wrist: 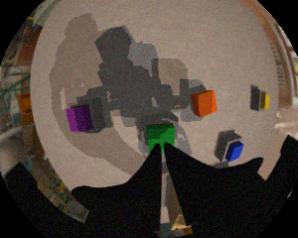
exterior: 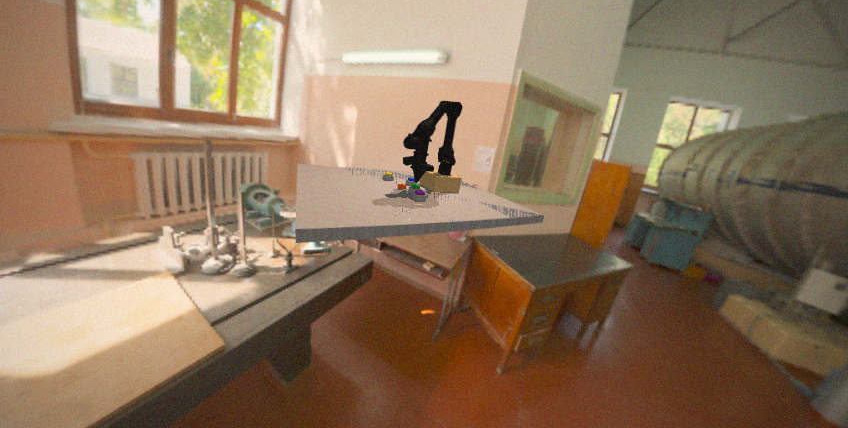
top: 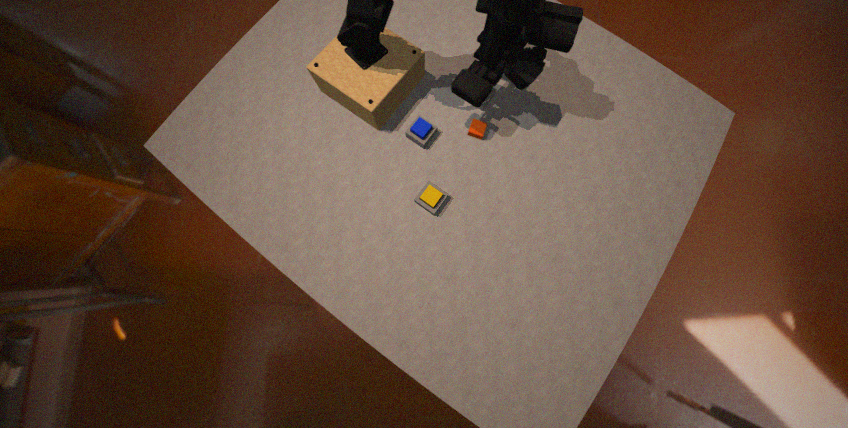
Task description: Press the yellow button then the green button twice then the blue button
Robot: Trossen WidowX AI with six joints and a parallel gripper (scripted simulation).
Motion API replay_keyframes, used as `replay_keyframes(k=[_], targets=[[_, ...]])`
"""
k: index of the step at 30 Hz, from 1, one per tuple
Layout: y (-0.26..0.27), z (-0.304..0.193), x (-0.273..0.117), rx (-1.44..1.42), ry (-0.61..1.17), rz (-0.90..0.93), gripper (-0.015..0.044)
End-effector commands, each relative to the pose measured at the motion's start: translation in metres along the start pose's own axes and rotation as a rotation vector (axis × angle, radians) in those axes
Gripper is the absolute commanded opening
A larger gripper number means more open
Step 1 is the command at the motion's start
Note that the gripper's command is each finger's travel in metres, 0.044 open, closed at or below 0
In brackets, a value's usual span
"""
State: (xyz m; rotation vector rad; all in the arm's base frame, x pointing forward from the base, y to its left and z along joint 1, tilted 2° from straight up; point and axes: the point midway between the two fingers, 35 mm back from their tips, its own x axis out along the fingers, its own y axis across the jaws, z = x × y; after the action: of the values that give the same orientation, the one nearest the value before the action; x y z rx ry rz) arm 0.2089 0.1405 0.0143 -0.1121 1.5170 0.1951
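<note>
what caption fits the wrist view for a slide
Shut gripper poised at the green button, between purple button and orange block.

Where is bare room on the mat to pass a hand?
Free: the wide stretch between the yellow button and the mat's near edges. Crowded: around the blue button, orange block, wooden box and gripper.

Top view: green button hidden under tool (top: 474, 90); arm cut off.

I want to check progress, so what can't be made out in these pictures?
- Green button: hidden under the arm in the top view.
- Contact between the shut gripper and the green button: wrist view cannot settle it.
- Exterior view: buttons too small.
- Purple button: absent from the top view.
</note>
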Motion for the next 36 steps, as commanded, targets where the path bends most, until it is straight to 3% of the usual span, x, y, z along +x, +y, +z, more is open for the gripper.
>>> replay_keyframes(k=[1,30,36], targets=[[-0.001,-0.001,0.008,0.004,0.003,-0.006,0.002],[-0.002,-0.002,0.024,0.004,0.003,-0.006,0.002],[-0.001,-0.002,-0.011,0.004,0.003,-0.006,0.002]])
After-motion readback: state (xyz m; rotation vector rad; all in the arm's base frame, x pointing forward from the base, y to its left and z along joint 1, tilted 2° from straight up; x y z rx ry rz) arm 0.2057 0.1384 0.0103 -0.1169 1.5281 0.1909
